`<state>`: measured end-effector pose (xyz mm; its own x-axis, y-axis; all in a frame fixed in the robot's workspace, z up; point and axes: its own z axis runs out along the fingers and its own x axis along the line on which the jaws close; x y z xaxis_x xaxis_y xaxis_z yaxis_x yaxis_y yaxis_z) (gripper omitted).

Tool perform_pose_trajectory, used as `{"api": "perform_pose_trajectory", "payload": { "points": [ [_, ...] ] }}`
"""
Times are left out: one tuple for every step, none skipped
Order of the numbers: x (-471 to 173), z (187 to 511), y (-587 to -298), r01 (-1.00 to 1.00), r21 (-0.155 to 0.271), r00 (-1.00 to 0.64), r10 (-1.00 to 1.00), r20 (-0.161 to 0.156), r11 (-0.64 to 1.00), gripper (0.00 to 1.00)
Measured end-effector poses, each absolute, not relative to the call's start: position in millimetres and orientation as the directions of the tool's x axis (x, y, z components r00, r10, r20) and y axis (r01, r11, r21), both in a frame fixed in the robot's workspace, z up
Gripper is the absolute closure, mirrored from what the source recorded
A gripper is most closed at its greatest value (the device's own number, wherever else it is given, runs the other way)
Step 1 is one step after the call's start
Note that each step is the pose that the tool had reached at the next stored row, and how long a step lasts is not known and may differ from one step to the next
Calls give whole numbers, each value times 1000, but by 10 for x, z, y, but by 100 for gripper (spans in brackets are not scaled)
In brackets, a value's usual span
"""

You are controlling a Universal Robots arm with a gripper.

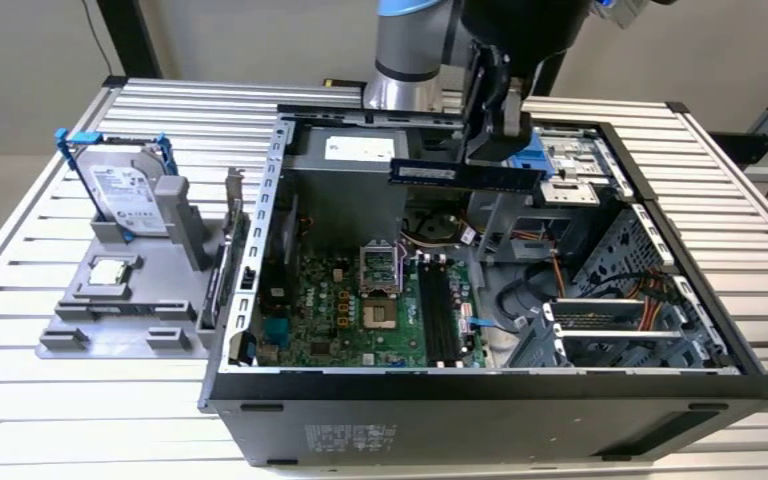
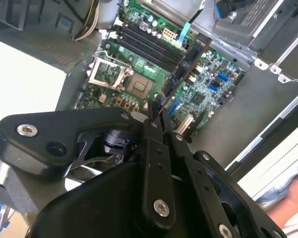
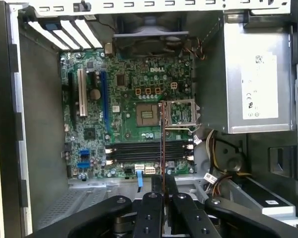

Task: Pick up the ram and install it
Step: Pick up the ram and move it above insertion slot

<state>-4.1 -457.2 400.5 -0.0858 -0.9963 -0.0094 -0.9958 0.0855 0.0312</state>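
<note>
Gripper (image 1: 498, 150) (image 2: 156, 113) (image 3: 164, 179), black, two-fingered, on a silver-and-blue robot arm (image 1: 404, 60): hangs above the open black-and-grey computer case (image 1: 491, 388), fingers closed tight on the ram (image 1: 464, 175).

Ram, a long, narrow, thin circuit-board stick, dark blue with a pale label in the exterior view: gripped near its middle and held level and on edge in the air above the case's open side, apart from everything inside. Seen edge-on in the first wrist view (image 2: 186, 67) (image 3: 162, 139).

Memory slots (image 1: 438, 310) (image 3: 149, 151), a row of long black sockets with white end latches: inside the case, below the ram. The ram's length runs across their line, not along it.

Motherboard (image 1: 337, 310) (image 3: 124, 99) (image 2: 208, 89), green, flat: lies on the case's bottom wall and carries the slots.

Processor socket (image 1: 381, 315) (image 3: 149, 114) (image 2: 139, 84), square, silver-rimmed, its metal frame swung open: inside the case, just beside the slots.

Power supply (image 3: 253, 74), a plain silver box with a white label: inside the case, against an end wall.

Holder (image 1: 77, 335), grey moulded plastic: outside the case, just beside it on the exterior view's left.

Hard drive (image 1: 128, 195), silver, in a blue-edged frame: upright in the holder, outside the case.

Chip (image 1: 111, 272), small, square, silver: flat on the holder, outside the case.

Table (image 1: 37, 420), slatted pale metal: under the case and holder.
</note>
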Motion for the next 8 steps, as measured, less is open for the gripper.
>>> {"api": "perform_pose_trajectory", "payload": {
  "points": [
    [-40, 4005, -4571, -995, 31, -94, -996, -9, 94, 100],
    [-38, 4006, -4571, -994, 31, -103, -995, -9, 102, 100],
    [-33, 4006, -4572, -993, 31, -110, -994, -9, 110, 100],
    [-23, 4006, -4572, -993, 31, -115, -993, -9, 115, 100],
    [-11, 4006, -4572, -992, 31, -119, -993, -9, 119, 100],
    [1, 4005, -4572, -992, 31, -123, -992, -9, 123, 100],
    [18, 4005, -4571, -992, 31, -126, -992, -9, 126, 100],
    [42, 4005, -4571, -991, 31, -128, -992, -9, 127, 100]
  ]
}}
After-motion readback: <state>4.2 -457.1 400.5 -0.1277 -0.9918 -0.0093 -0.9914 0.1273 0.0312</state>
